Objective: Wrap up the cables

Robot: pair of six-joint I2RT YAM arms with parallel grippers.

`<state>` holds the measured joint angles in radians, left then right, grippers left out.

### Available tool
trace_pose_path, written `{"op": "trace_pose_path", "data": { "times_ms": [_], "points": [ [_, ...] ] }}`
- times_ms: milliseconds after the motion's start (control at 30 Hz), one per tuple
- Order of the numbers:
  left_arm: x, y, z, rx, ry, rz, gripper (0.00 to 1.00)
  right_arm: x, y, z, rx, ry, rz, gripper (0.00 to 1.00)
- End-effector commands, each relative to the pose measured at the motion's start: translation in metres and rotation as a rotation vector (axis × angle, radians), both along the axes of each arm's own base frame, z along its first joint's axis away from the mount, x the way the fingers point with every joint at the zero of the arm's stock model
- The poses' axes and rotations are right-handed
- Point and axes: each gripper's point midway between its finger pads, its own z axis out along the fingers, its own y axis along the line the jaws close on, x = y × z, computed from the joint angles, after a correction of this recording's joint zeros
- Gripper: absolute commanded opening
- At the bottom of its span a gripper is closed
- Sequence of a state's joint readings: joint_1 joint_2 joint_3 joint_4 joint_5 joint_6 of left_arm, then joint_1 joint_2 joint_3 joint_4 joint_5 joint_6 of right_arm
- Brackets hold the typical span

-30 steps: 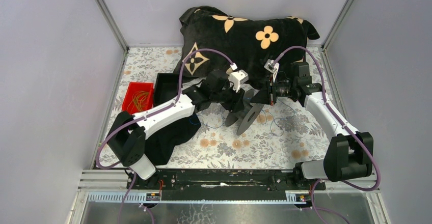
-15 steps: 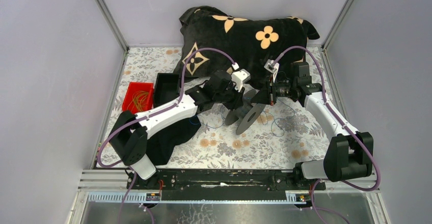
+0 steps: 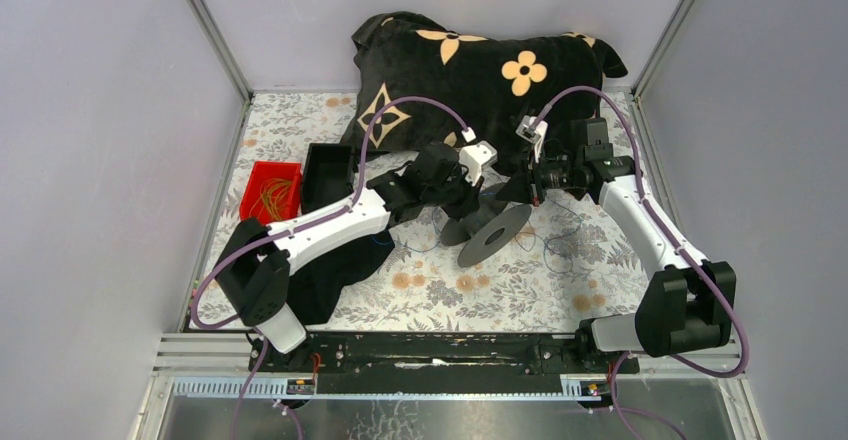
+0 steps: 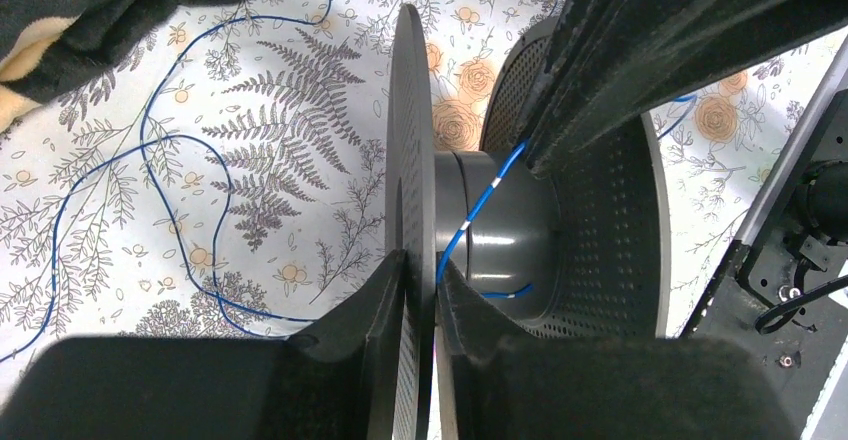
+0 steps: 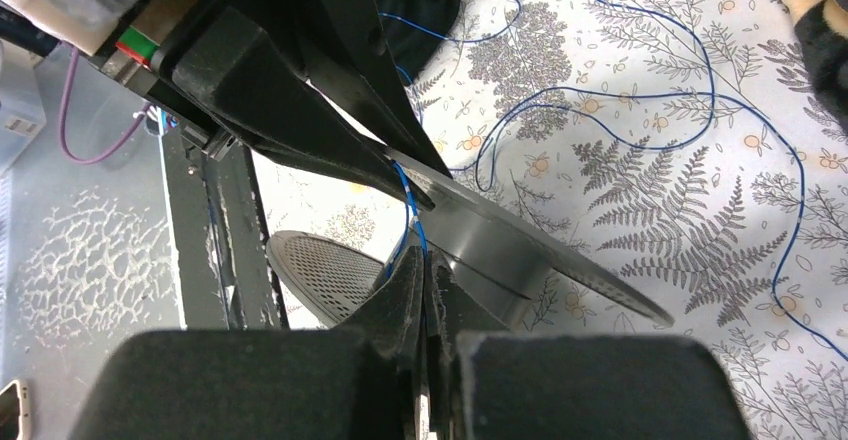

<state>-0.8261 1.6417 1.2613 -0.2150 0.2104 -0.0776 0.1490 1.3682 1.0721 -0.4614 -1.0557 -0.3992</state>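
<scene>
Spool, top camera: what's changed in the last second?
The left gripper closed on the spool flange; the spool's near disc turned to face the camera more. The right gripper stayed shut on the blue cable; red bin and cushion unmoved.

cables (image 4: 150, 150): blue; white flecks on the strand crossing the spool's hub
spool (image 4: 590, 250): dark grey to black, one flange dotted with fine holes
table cover (image 3: 520, 290): white, grey ferns, beige-orange roses
cushion (image 3: 480, 60), behind spool: black, tan flower and diamond motifs
bin (image 3: 252, 200), left of spool: red, orange-yellow strands inside
tray (image 3: 325, 165), left of spool: black
arm cords (image 3: 400, 100): purple
</scene>
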Motion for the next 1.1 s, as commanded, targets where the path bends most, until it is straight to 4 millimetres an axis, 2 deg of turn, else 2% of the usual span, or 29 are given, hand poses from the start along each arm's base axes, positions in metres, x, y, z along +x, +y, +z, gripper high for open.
{"op": "trace_pose_path", "data": {
  "times_ms": [0, 467, 600, 767, 1067],
  "points": [
    [0.003, -0.006, 0.008, -0.027, -0.054, -0.019, 0.21, 0.005, -0.003, 0.007, -0.049, -0.069, 0.016, 0.0],
    [-0.003, -0.006, 0.008, -0.036, -0.049, -0.046, 0.29, -0.001, -0.009, -0.007, -0.103, -0.056, 0.041, 0.0],
    [-0.002, -0.007, 0.009, -0.04, -0.05, -0.046, 0.26, -0.002, -0.007, -0.004, -0.09, -0.052, 0.047, 0.0],
    [-0.002, -0.008, 0.009, -0.048, -0.041, -0.043, 0.33, -0.005, -0.002, 0.001, -0.046, -0.024, 0.049, 0.0],
    [-0.003, -0.01, 0.009, -0.056, -0.026, -0.038, 0.34, -0.006, 0.004, 0.005, 0.011, 0.012, 0.049, 0.0]
  ]
}}
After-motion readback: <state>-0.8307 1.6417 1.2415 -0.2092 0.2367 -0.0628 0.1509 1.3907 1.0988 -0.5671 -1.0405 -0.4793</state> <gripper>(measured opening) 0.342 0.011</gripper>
